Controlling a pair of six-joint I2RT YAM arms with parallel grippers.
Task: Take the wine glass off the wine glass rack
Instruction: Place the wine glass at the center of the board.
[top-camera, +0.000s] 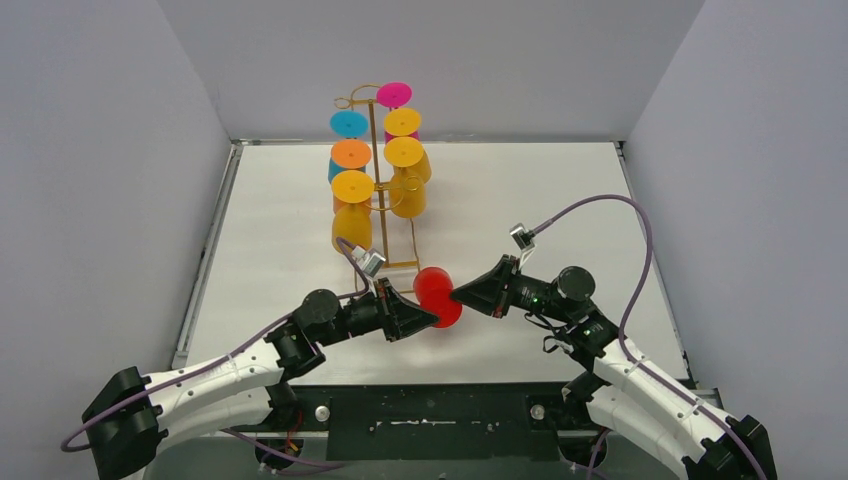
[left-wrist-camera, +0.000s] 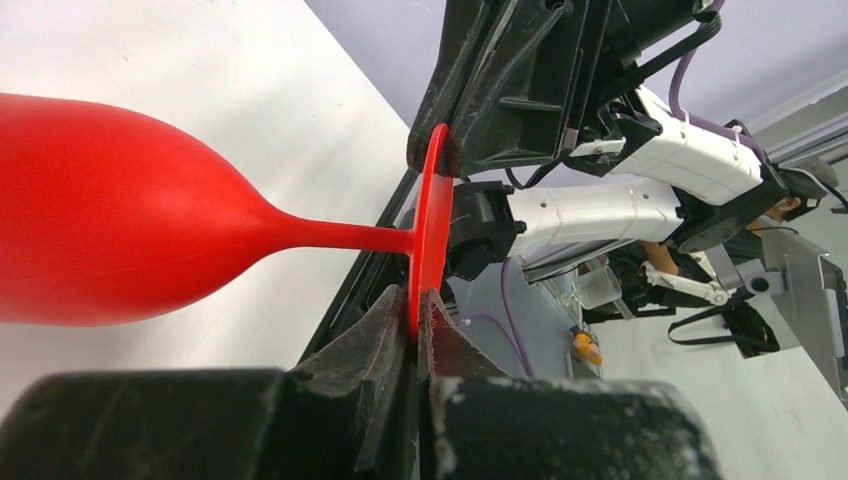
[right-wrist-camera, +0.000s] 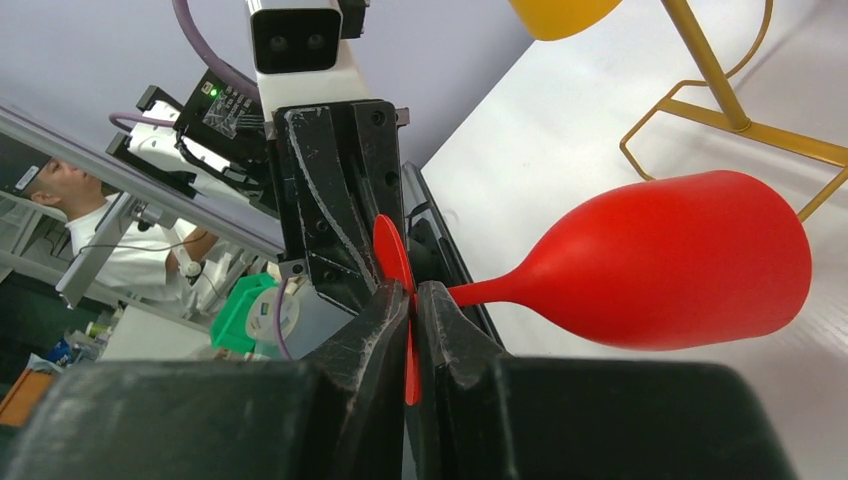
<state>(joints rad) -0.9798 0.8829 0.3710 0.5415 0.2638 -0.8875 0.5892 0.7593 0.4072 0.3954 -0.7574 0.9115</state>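
Currently held: wine glass, red, off the wine glass rack, over the table near the rack's base.
Long axis: roughly vertical; bowl down, foot up.
Left pincer: closed on the foot's rim.
Right pincer: closed on the opposite rim.
Wrist views: each shows both pinches edge-on.
Top view alone: whole rack, with coloured glasses hanging on it.
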